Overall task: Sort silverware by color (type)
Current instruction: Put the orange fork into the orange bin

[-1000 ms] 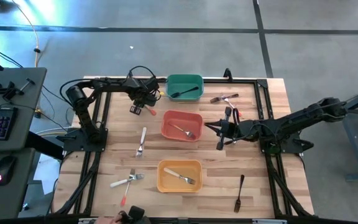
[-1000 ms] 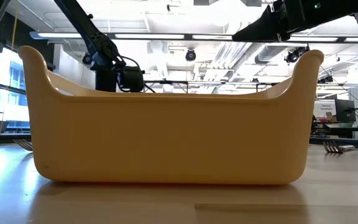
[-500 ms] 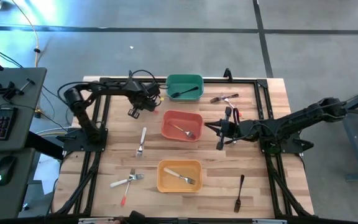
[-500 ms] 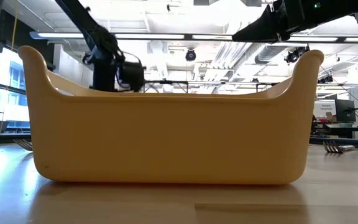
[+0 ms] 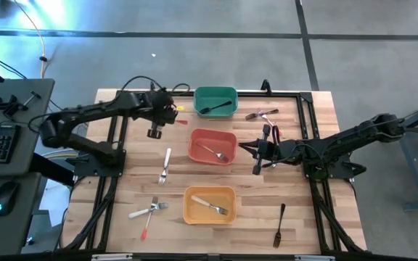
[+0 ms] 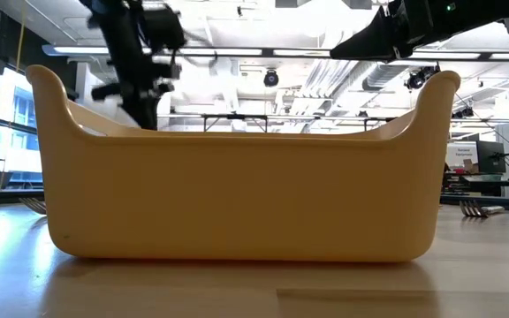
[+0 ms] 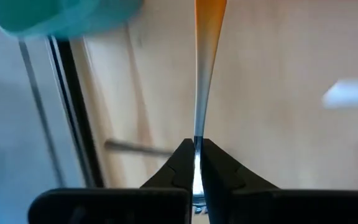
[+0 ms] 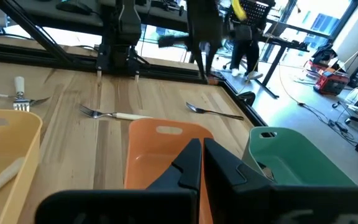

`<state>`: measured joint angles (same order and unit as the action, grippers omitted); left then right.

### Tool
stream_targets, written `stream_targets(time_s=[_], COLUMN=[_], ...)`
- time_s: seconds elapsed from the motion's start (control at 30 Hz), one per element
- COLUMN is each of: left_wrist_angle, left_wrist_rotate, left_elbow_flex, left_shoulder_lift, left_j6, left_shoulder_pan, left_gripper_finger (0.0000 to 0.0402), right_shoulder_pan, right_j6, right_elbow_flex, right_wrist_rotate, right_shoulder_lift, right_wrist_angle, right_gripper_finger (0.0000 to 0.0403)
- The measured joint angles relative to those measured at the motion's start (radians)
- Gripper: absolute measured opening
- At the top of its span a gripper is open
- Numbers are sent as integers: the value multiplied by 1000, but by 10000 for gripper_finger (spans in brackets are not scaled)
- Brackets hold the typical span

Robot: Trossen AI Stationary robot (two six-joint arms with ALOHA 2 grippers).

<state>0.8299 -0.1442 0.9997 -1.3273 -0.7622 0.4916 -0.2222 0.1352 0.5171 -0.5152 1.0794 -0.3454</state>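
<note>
Left arm has swung back toward 9 o'clock since a second ago, lifting off the table near the green bin; its jaws, half spread then, are now pinched on an orange-handled utensil (image 7: 209, 37).

Near edge, 6 o'clock: yellow bin (image 5: 210, 205) with a white-handled fork (image 5: 209, 204) inside; at 7 o'clock a white-handled fork (image 5: 148, 211) crossed with an orange-handled one (image 5: 149, 217); dark fork (image 5: 280, 225) at 5 o'clock.

Centre: red bin (image 5: 212, 146) holds one fork; white-handled fork (image 5: 165, 166) lies just beside it at 9 o'clock. Right gripper (image 5: 257, 158) waits at 3 o'clock, fingers pressed together, nothing held.

Far: left gripper (image 5: 155, 125) at 10–11 o'clock, above the table, near the green bin (image 5: 215, 101) at 12 o'clock, which holds a dark utensil. More utensils (image 5: 262, 114) at 1 o'clock.

Risk: wrist view shows the grip on the thin metal end only, with the handle reaching well out from the fingers. The long overhang could pivot or slip during a fast swing. A drop into the green bin instead of the red one would be a mis-sort.
</note>
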Motion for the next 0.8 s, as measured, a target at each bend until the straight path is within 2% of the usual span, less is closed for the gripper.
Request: stream_targets(time_s=[0.2, 0.37, 0.57, 0.8], left_wrist_angle=[7, -71, -91, -71], left_wrist_rotate=[24, 25, 25, 26], left_elbow_flex=[25, 78, 233, 384], left_shoulder_lift=[46, -27, -198, -424], left_j6=[336, 499, 552, 534], left_shoulder_pan=[-170, -317, -397, -400], left_gripper_finger=[3, 3, 3, 3], right_shoulder_pan=[0, 0, 0, 0], right_j6=[1, -26, -52, -75], right_elbow_flex=[0, 1, 1, 1], right_wrist_rotate=[0, 0, 0, 0], right_shoulder_lift=[0, 0, 0, 0], right_wrist_angle=[-13, -19, -14, 5], right_gripper_finger=[0, 0, 0, 0])
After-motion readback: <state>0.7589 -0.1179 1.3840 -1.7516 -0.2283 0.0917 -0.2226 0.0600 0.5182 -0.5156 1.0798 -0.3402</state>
